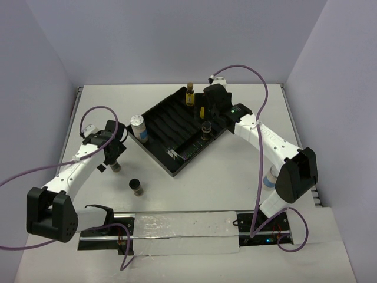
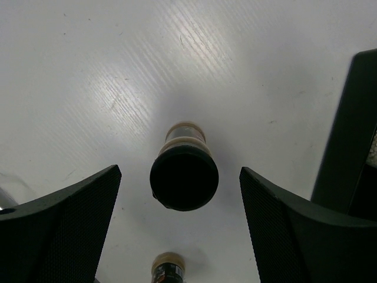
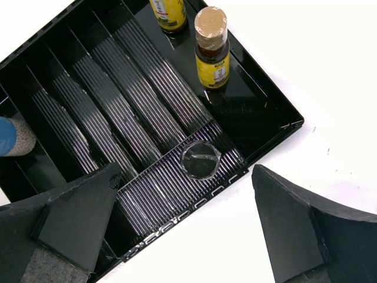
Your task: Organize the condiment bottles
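My left gripper (image 1: 113,159) is open and hangs over a short bottle with a black cap (image 2: 184,177) standing on the table; the cap lies between the fingers with gaps on both sides. Another short dark bottle (image 1: 136,186) stands nearer me and also shows in the left wrist view (image 2: 168,268). My right gripper (image 1: 207,115) is open and empty over the black ridged tray (image 1: 171,121). In the tray stand an amber-yellow bottle (image 3: 211,50), a second yellow one (image 3: 168,10) and a short dark bottle (image 3: 201,159). A white-lidded blue-labelled bottle (image 1: 138,128) stands at the tray's left edge.
The tray (image 3: 88,118) sits diagonally mid-table, its ridged lanes mostly bare. A dark upright edge (image 2: 350,130) stands close to the right of my left gripper. A clear plastic strip (image 1: 182,227) lies along the near edge. White walls enclose the table.
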